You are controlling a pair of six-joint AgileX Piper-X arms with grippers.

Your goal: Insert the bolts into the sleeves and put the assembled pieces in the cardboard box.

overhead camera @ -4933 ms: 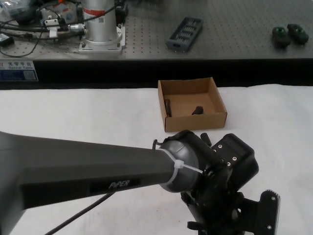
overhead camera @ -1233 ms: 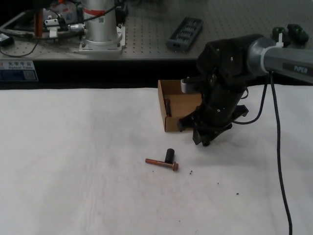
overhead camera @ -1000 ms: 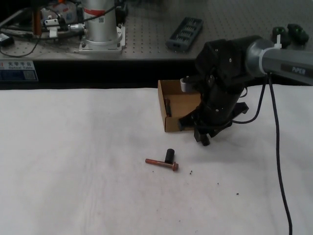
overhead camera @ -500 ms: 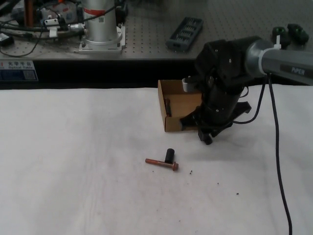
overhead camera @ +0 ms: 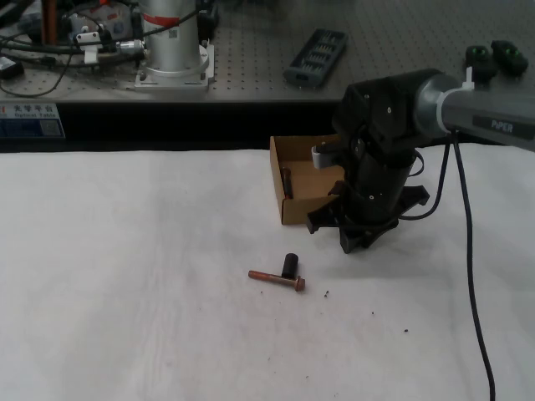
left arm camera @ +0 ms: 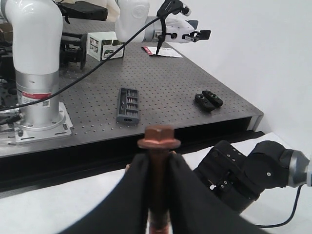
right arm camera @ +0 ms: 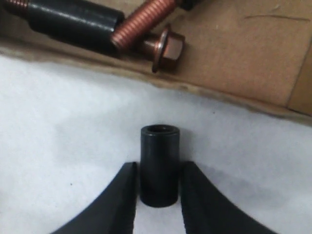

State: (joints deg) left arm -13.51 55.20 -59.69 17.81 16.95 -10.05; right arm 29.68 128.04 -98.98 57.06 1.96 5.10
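Well, sleeve at the right gripper: black, lying on its side on the white cloth point(right arm camera: 58, 122), just outside a wall of the cardboard box point(right arm camera: 243, 48).
right gripper point(right arm camera: 158, 168): fingers are closing on the sleeve from both sides. In the high view it is at the box's near side.
box contents: an assembled piece point(right arm camera: 73, 19) and a second bolt point(right arm camera: 163, 41) lying against it.
left gripper point(left arm camera: 158, 170): pressed together on the held bolt point(left arm camera: 158, 139), which is copper, head up, with its shaft between the fingers.
loose bolt point(overhead camera: 276, 278): flat on the cloth, on the near side of the box.
loose sleeve point(overhead camera: 290, 265): black, just beside the loose bolt's head end.
writing: white lettering on the right arm's grey link point(overhead camera: 495, 125), a blue-and-white label plate point(overhead camera: 32, 119) on the bench edge, a printed band on the silver column point(left arm camera: 34, 96), and a printed white carton point(left arm camera: 105, 45).
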